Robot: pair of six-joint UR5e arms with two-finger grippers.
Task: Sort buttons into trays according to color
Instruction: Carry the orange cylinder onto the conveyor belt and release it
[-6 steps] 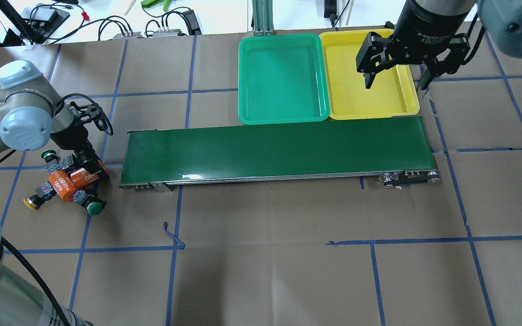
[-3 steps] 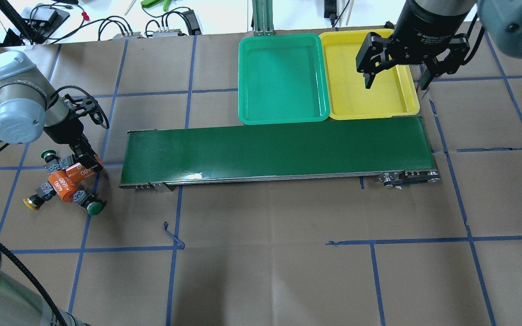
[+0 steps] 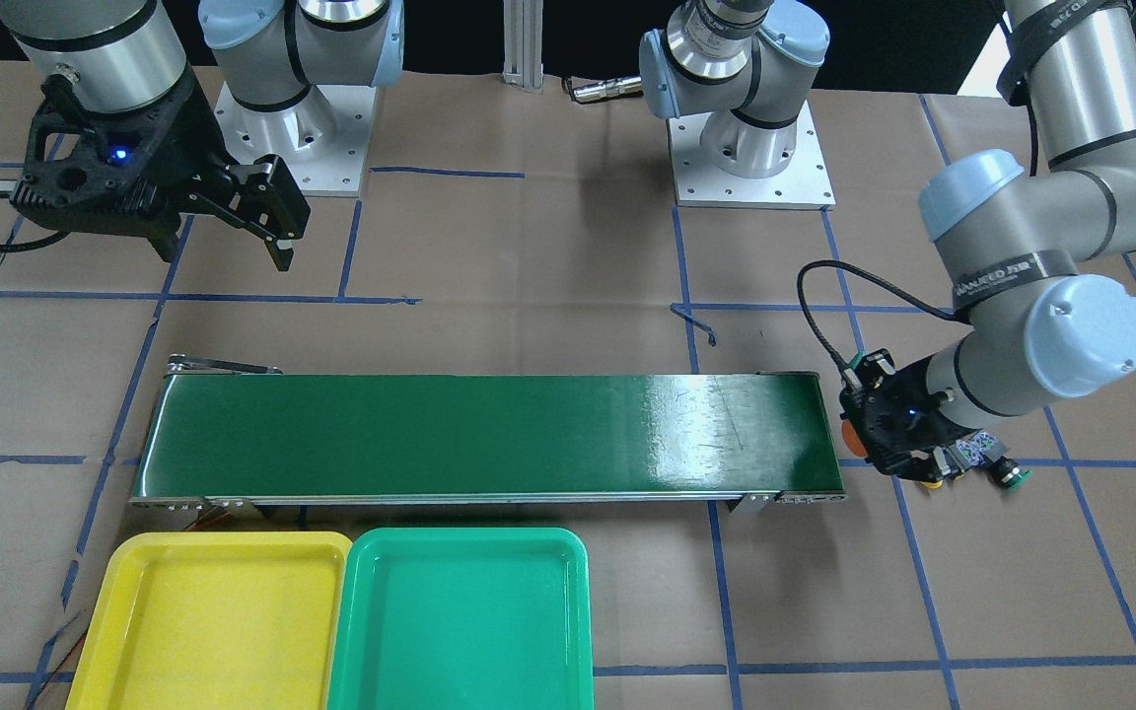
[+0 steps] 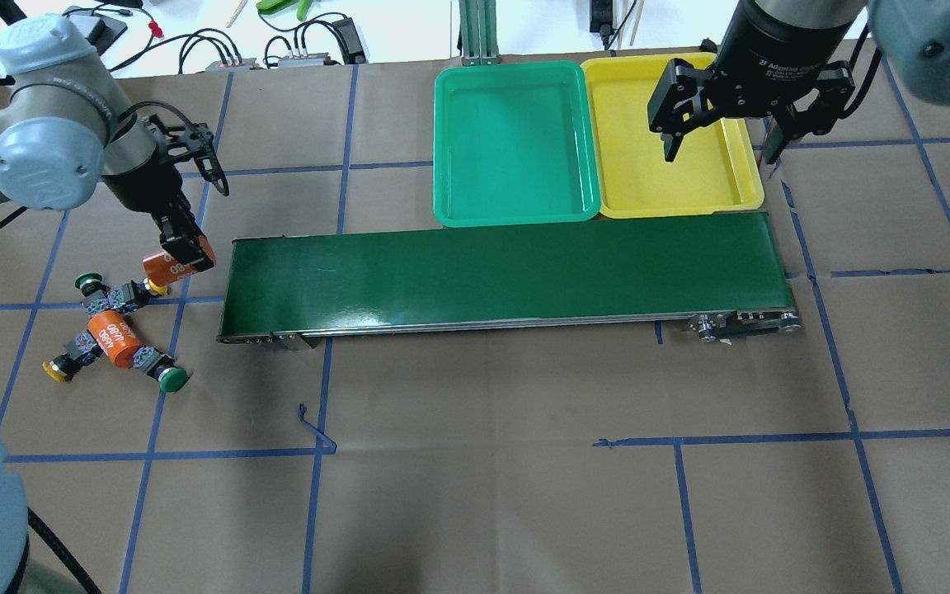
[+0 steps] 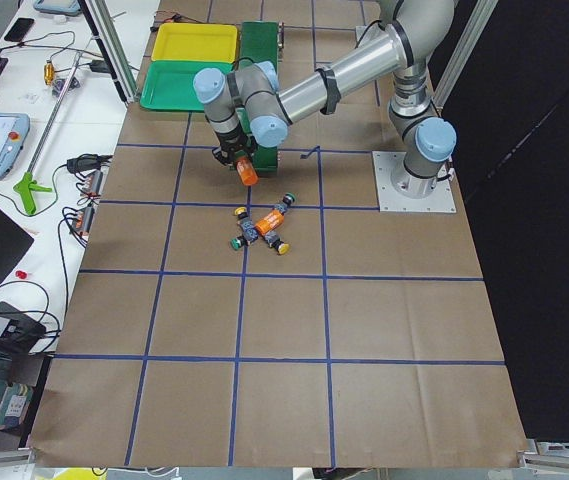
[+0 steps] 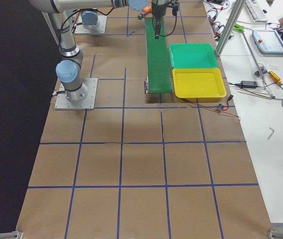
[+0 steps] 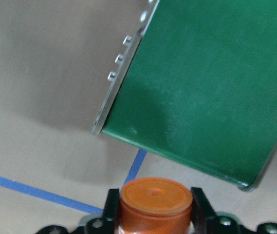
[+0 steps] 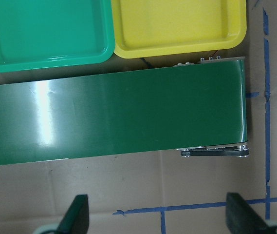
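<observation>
Four buttons lie in a cluster on the table left of the belt: a green-capped one, a yellow-capped one, another yellow one and another green one. My left gripper is shut on an orange cylinder marked 4680 and holds it above the table beside the belt's left end. My right gripper is open and empty, high over the right part of the belt. The green tray sits beside the yellow one. Both trays hold nothing.
A long dark green conveyor belt runs across the middle, in front of the trays. A second orange cylinder lies among the buttons. Cables and gear lie beyond the table's far edge.
My left gripper has lifted the orange cylinder out of the button cluster and carried it away toward the belt's left end. The right arm has not moved.
</observation>
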